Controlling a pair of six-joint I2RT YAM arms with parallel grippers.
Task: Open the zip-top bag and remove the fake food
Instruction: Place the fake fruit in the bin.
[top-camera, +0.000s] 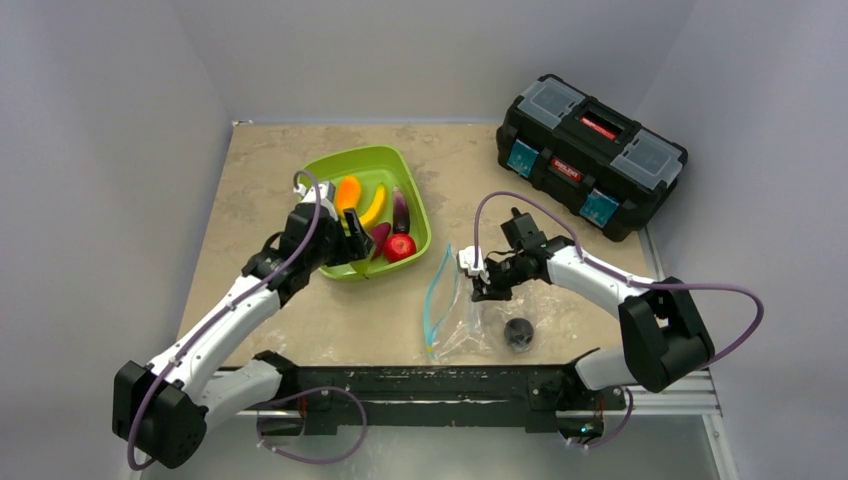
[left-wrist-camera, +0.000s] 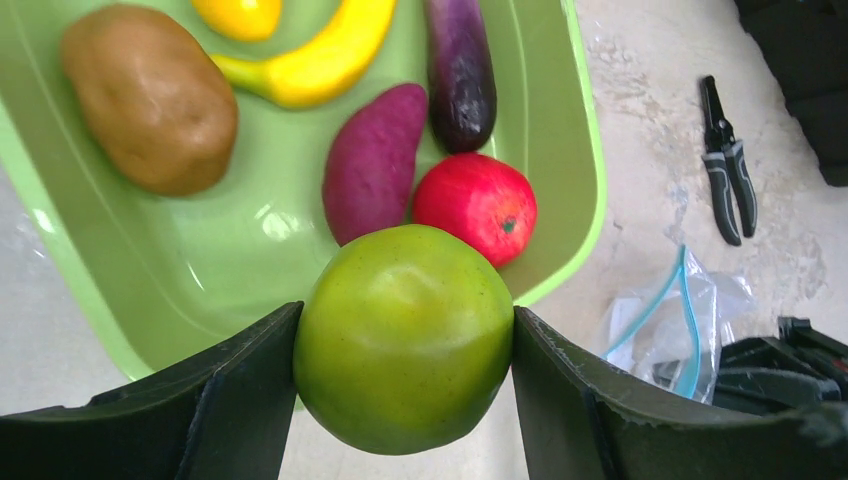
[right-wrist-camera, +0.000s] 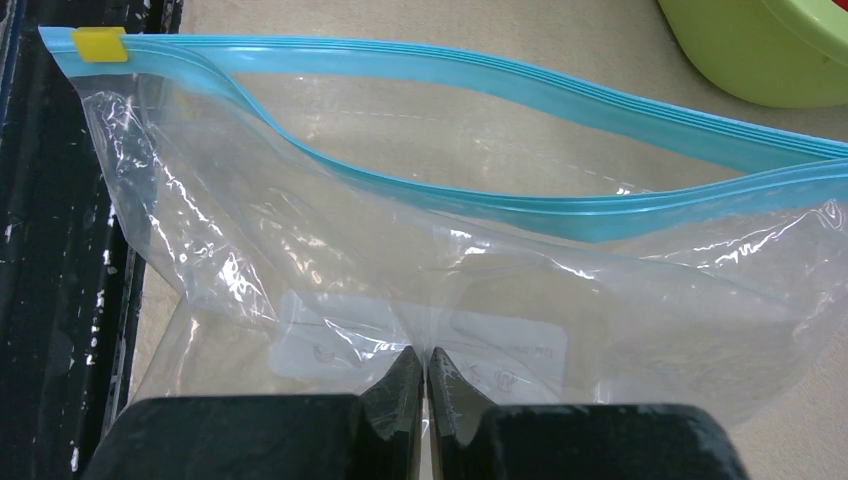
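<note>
Left half of bench (top-camera: 300, 310): left gripper (top-camera: 355, 243) is clamped on a round green fruit (left-wrist-camera: 403, 335), one finger against each side, jaws fairly wide around it. The fruit hangs over the near rim of the lime-green tray (left-wrist-camera: 230, 270).

Tray contents, left to right in the wrist view:
- brown potato (left-wrist-camera: 150, 95)
- orange piece (left-wrist-camera: 240, 15)
- yellow banana (left-wrist-camera: 320, 55)
- purple tuber-shaped piece (left-wrist-camera: 373, 160)
- dark eggplant (left-wrist-camera: 460, 70)
- red apple (left-wrist-camera: 475, 205), touching the purple piece

Right of the tray, the zip-top bag (right-wrist-camera: 400, 280) lies flat on the bench near the front edge. Its mouth gapes, the teal zipper strip (right-wrist-camera: 560, 100) is parted, and the yellow slider (right-wrist-camera: 98, 44) sits at one end.

Right gripper (right-wrist-camera: 427, 385) is pinched fully closed on the clear film below the bag's mouth.

A dark plum (top-camera: 518, 333) sits at the bag's near right corner; cannot tell if it's inside or beside.

Pliers (left-wrist-camera: 728, 160) lie on the bench beyond the bag. A black toolbox (top-camera: 590, 155) sits at the far right, well apart.
</note>
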